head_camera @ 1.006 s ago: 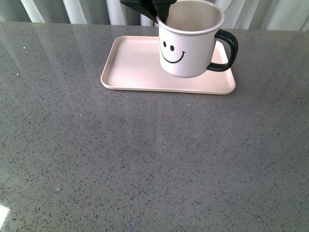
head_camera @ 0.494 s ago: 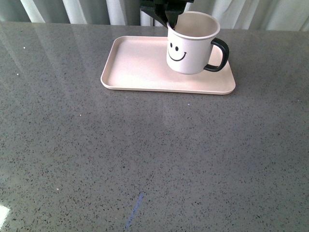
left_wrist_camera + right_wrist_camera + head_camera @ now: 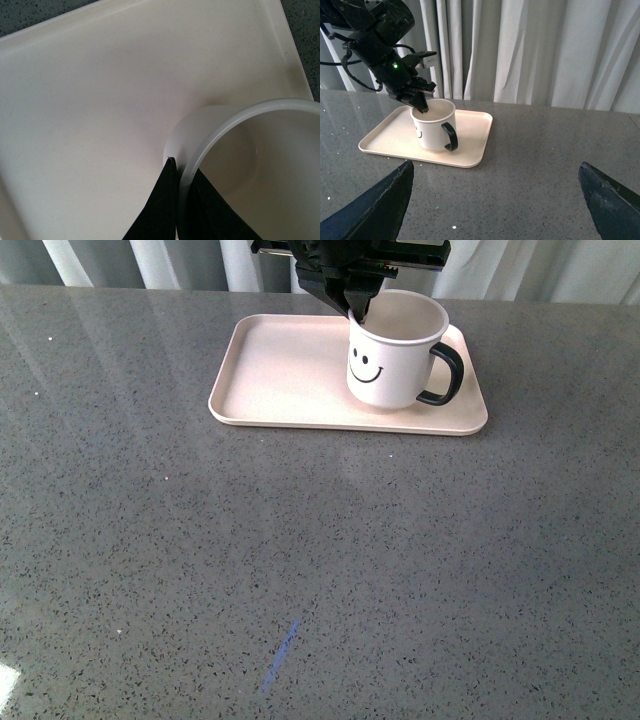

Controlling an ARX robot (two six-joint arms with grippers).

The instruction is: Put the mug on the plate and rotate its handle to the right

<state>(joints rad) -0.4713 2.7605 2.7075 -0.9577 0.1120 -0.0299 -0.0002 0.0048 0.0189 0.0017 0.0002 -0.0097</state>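
**Mug on the plate, left hand pinching its rim**

Nearest the robot, the grey speckled bench [image 3: 150,570] bore a short blue streak [image 3: 280,655]. Further back lay the pale pink plate [image 3: 290,375]. The white mug [image 3: 392,365] stood upright on its right-hand part, with the black handle [image 3: 447,375] turned to the robot's right and slightly toward the robot. The left hand [image 3: 355,308] was over the mug's rear-left rim, gripping it.

Only the left wrist view showed that grip closely. One black finger [image 3: 157,205] lay outside the wall and the other inside, closed narrowly on the rim, and the mug's base met the plate's floor.

Only the front view showed the whole smiley face [image 3: 366,368] printed on the mug; the right wrist view caught just its edge.

The right wrist view showed the right hand [image 3: 496,165] spread wide and holding nothing, over the bench and well apart from the plate. It also showed a green light [image 3: 395,65] and a small white label [image 3: 427,60] on the left arm, its text too small to read.

Farthest back hung pale curtains [image 3: 545,50].
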